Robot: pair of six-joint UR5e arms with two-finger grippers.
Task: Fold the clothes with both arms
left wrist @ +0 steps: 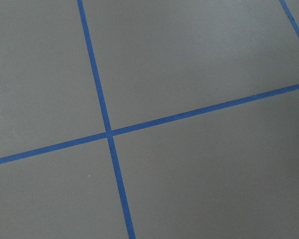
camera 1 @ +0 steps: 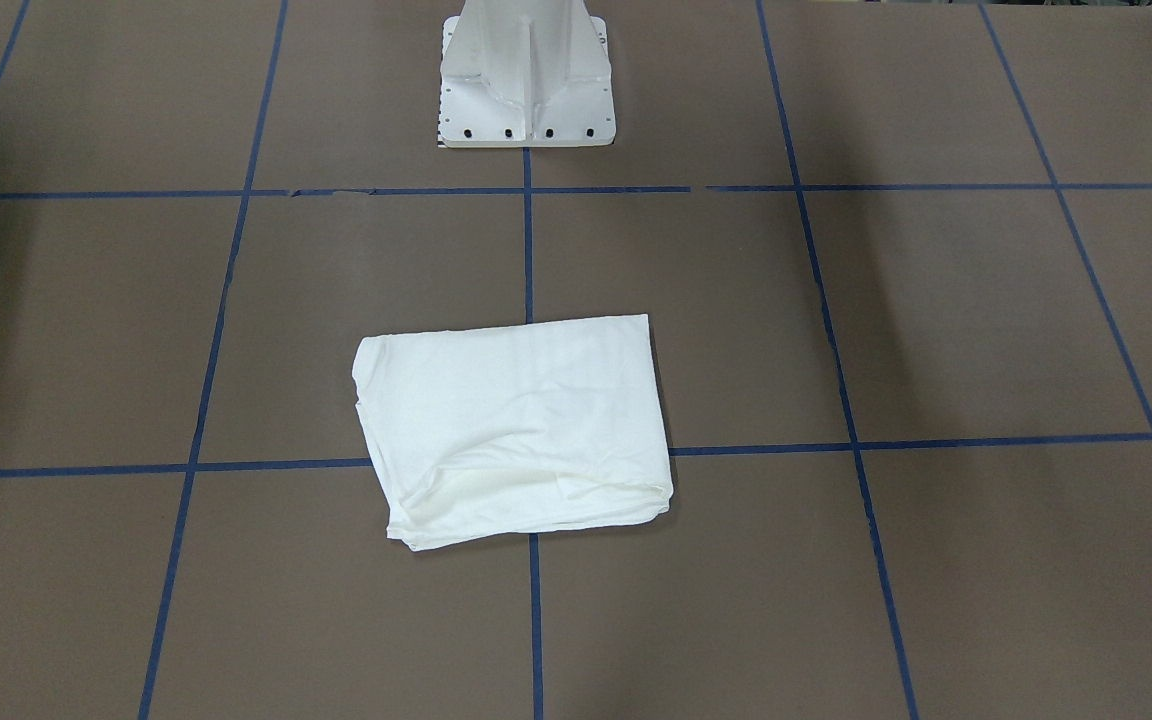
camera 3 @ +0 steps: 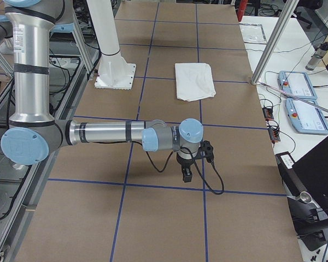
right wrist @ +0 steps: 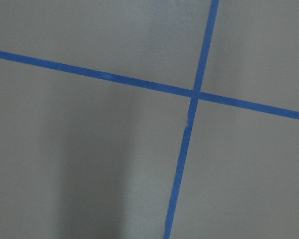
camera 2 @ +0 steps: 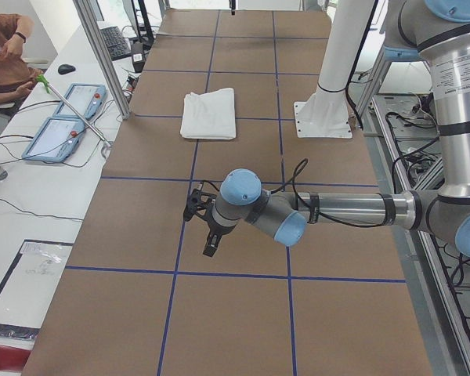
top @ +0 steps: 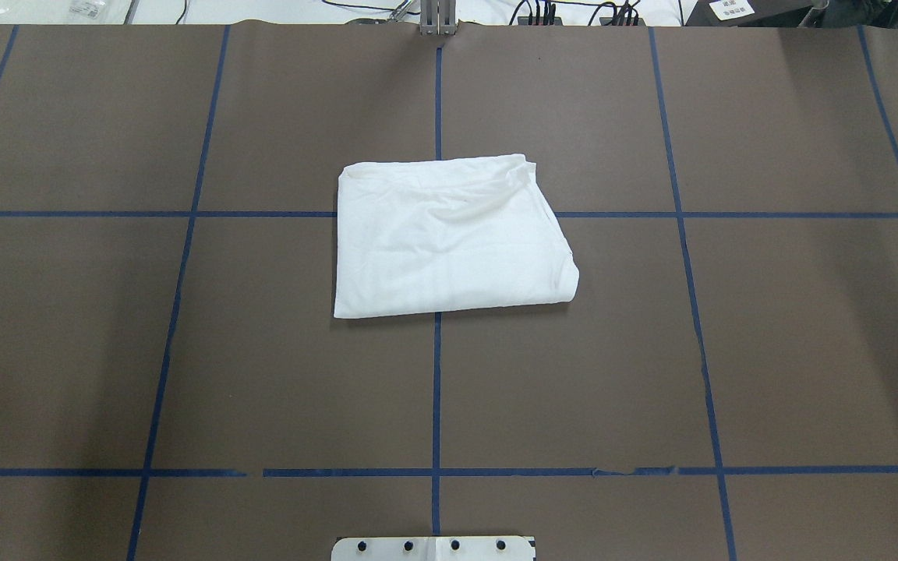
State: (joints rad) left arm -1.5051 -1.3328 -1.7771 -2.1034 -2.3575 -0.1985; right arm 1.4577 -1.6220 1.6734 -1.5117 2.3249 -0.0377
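— What is seen nearest the left gripper point(camera 2: 209, 249)?

— Brown table point(top: 301, 389) is seen under it, with a crossing of blue tape point(left wrist: 108, 132) right below. The gripper is pointed down and is held out on the left arm point(camera 2: 345, 210), which is stretched level over the table. Whether its fingers are apart or together cannot be told, since it is shown only small and from the side.

— And the right gripper point(camera 3: 187, 176)?

— Much the same is found there. It is pointed down over another tape crossing and is carried by the right arm point(camera 3: 106, 132), also stretched level. Its fingers cannot be judged either.

— Where is the shirt point(top: 449, 241)?

— It is laid well apart from both grippers, between them along the table, and is touched by neither. It is folded into a rough rectangle and lies flat across a tape crossing, with its stacked edges turned away from the robot.

— What is seen beyond that?

— The white pedestal point(camera 1: 526, 90) is set near the shirt, on the robot's side, with bare table left between the two.
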